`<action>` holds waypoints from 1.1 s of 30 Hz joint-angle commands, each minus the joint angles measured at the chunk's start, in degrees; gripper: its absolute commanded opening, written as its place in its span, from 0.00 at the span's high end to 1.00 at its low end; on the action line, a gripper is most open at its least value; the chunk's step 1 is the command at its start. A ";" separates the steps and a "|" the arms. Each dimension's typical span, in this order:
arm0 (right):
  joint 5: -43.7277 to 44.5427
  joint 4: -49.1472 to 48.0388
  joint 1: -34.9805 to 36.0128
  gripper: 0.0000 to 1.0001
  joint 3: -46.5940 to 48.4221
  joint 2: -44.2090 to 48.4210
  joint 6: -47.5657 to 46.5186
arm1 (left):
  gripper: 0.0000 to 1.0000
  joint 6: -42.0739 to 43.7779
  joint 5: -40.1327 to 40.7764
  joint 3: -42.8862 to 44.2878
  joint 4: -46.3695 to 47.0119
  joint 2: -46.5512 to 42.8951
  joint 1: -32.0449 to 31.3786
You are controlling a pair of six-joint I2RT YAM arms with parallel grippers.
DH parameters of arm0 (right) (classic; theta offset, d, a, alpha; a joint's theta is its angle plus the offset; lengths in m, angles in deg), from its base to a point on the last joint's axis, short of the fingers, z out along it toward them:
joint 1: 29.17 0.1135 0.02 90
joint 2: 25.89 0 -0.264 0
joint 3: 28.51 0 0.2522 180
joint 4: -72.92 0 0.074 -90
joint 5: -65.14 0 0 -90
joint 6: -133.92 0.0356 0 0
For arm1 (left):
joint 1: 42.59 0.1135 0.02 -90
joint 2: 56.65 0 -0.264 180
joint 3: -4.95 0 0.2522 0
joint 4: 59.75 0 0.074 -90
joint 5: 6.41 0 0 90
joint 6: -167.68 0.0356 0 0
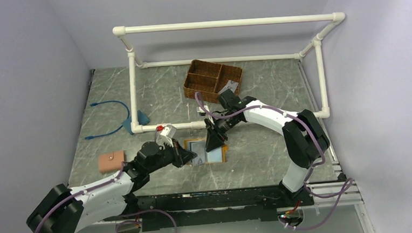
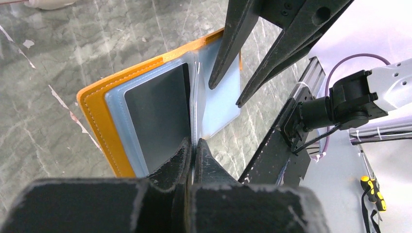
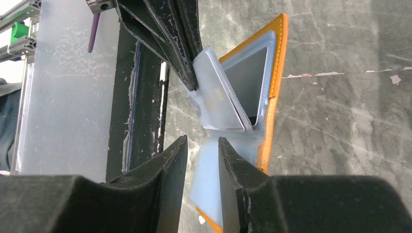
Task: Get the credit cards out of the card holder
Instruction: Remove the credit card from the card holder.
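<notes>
Grey stone with white streaks makes the table [image 1: 260,162], and it is the biggest thing to see. A white pipe frame [image 1: 225,24] stands over its far half. Two white and black arms reach in from the near edge. A brown woven basket [image 1: 194,85] sits by the far edge. The orange card holder [image 1: 216,156] lies open close to the middle of the near edge, between the two arms, with its pale blue pages showing. A pink wallet [image 1: 111,161] lies shut toward the left edge, well apart from it, and a thin blue cable [image 1: 111,103] curls by the left edge farther back. The left pincer [image 2: 193,145] is pinched tight on the edge of one pale blue page of the card holder and holds that page up off the others. The right pincer [image 3: 202,145] hangs just over the fold, a little way open, with nothing held that I can see. A grey card [image 2: 155,116] sits inside the page that lies against the orange cover. Its long side runs along the fold. From the right pincer, the card lies just past the fold, on the far side of the lifted page. I think the right arm is the one to fetch it, since the left one is busy holding the page. One grey card is already out, in the basket's right compartment.
</notes>
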 commanded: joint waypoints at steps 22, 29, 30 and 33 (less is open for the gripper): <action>-10.15 -25.98 0.35 0.60 -6.86 3.39 31.54 | 1.00 -9.69 4.69 -5.49 28.56 2.00 -0.28; -15.00 -35.51 0.35 0.66 -9.40 3.74 41.92 | 1.00 -11.42 5.64 -5.30 31.51 4.55 -0.26; -15.39 -36.70 0.35 0.67 -9.66 3.75 43.14 | 1.00 -11.77 5.78 -5.21 31.93 5.18 -0.26; -15.82 -40.09 0.35 0.72 -10.46 3.83 46.45 | 1.00 -12.95 6.35 -5.04 33.45 7.60 -0.28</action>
